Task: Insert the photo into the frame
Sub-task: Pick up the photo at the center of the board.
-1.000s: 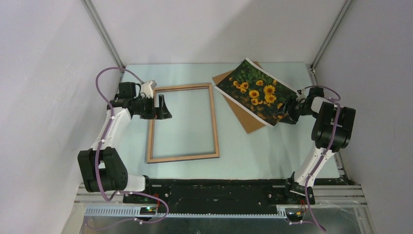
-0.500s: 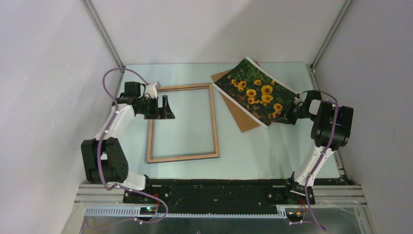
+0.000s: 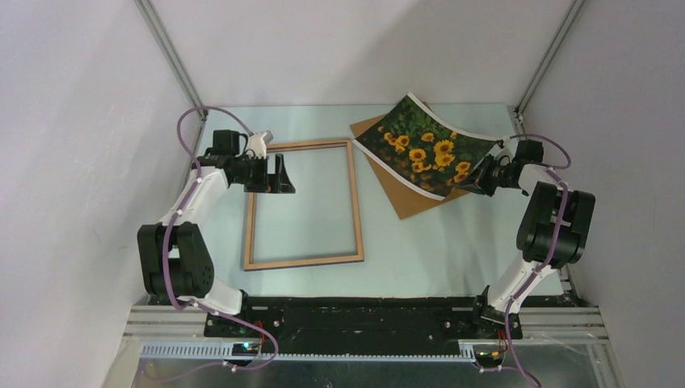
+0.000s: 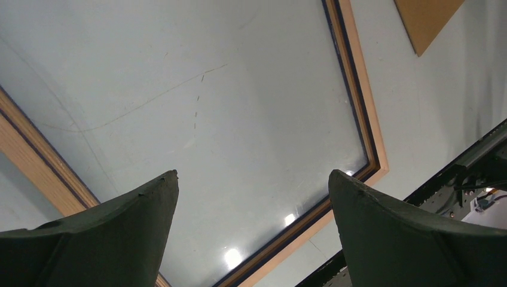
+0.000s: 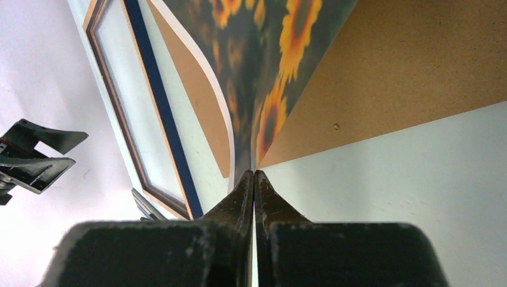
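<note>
Pinches the photo (image 3: 420, 139) by one corner in the right gripper (image 3: 471, 179), tilted above the backing board (image 3: 409, 202), right of the frame (image 3: 355, 202); holds the left gripper (image 3: 283, 176) spread wide over the frame's pane.

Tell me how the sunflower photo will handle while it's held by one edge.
Probably floppy: the photo bows where the right gripper pinches its edge, and its white border curves in the right wrist view. Likely light, being a thin sheet. It may sag or crease when swung toward the frame.
</note>
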Action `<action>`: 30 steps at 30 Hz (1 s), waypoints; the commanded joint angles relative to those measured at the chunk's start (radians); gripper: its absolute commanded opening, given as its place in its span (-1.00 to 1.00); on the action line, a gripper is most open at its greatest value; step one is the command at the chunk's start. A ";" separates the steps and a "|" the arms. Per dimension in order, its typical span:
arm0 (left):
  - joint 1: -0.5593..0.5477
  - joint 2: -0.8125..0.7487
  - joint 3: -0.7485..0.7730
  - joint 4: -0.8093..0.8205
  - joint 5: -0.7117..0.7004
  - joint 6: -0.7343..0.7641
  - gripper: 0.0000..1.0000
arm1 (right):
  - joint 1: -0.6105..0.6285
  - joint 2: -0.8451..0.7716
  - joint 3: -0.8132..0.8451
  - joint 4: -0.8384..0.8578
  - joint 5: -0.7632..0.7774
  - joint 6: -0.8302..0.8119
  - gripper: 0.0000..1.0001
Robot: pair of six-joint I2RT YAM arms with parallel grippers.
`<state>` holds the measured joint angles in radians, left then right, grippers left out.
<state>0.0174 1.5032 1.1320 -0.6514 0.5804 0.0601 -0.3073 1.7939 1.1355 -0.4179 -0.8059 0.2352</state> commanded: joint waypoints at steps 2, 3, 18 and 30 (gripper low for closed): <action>-0.064 0.014 0.066 0.027 0.011 -0.003 0.99 | 0.034 -0.111 0.004 -0.018 -0.025 -0.044 -1.00; -0.070 0.021 0.075 0.026 0.005 -0.003 0.99 | 0.049 -0.127 0.004 -0.017 -0.021 -0.046 -1.00; -0.251 0.095 0.256 0.026 -0.051 -0.012 0.99 | 0.330 -0.418 0.034 -0.060 0.209 -0.118 -1.00; -0.710 0.238 0.564 0.027 -0.455 0.105 0.99 | 0.344 -0.315 0.119 -0.119 0.159 -0.033 -1.00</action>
<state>-0.5926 1.6794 1.5784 -0.6476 0.3012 0.1150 0.0395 1.4605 1.1995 -0.5159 -0.6327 0.1684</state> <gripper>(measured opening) 0.996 0.009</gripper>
